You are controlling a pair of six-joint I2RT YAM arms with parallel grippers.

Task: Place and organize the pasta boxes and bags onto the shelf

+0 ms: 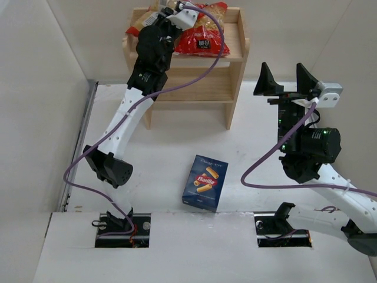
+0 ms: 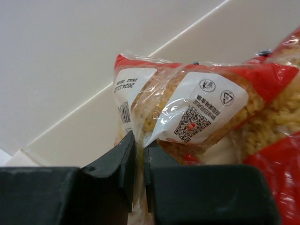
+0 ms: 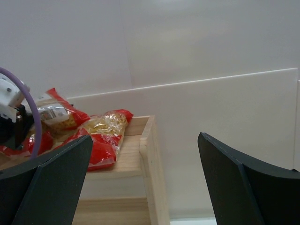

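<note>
Top external view: we see the left arm (image 1: 126,112) reaching to the far side of the counter (image 1: 177,130), over the top tier of the wooden shelf (image 1: 235,88). In the left wrist view, the left jaws are pinched shut on a fold of clear film at the edge of one red pasta bag (image 2: 187,108). This bag is at the left of the top tier. We cannot tell whether its weight rests on the wood.

The second red pasta bag (image 1: 206,35) lies on the same tier, just to the right and touching the first. The blue Barilla box (image 1: 205,182) lies flat on the counter, near the arm bases and well apart from the shelf. The right jaws stand wide open and empty above the right of the counter, facing the shelf.

We judge the bags to be light, soft and crinkly. Their loose pasta is likely to shift, so a held bag will sag and swing. The film looks slick, so a pinch at a sealed edge or gathered fold should hold best. The box looks stiff and light, with smooth card faces, and we would grip it across its narrow sides. Squeezing it hard may dent it.
</note>
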